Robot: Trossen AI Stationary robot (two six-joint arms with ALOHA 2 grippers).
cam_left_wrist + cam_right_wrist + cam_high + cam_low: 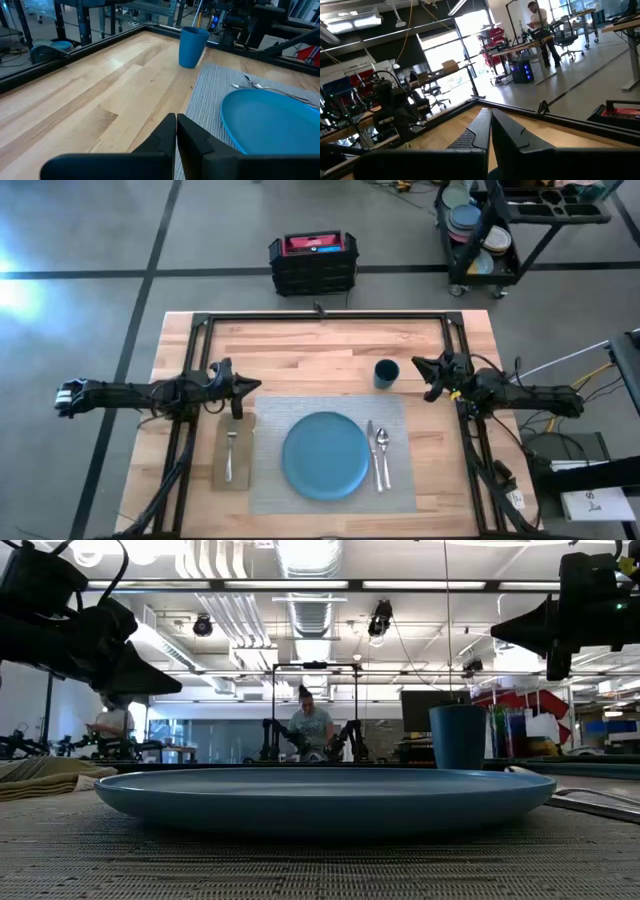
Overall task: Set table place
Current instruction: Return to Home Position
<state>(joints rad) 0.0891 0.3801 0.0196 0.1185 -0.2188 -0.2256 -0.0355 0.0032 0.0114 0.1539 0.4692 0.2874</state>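
Plate point(325, 455) lies on the mat point(400, 490) between the arms; left gripper point(254, 387), fingers pressed together, hangs near the napkin's point(243, 472) far end, fork point(230, 455) on it; right gripper point(418, 364), likewise closed, hangs beside the cup point(386, 373); knife point(372, 452) and spoon point(383, 445) lie right of the plate

Bright overhead strip lights point(300, 584), glare patch on floor point(15, 290), low view backlit, shadows seemingly faint.

Black crate point(312, 262), dish cart point(550, 212), distant person point(311, 726)
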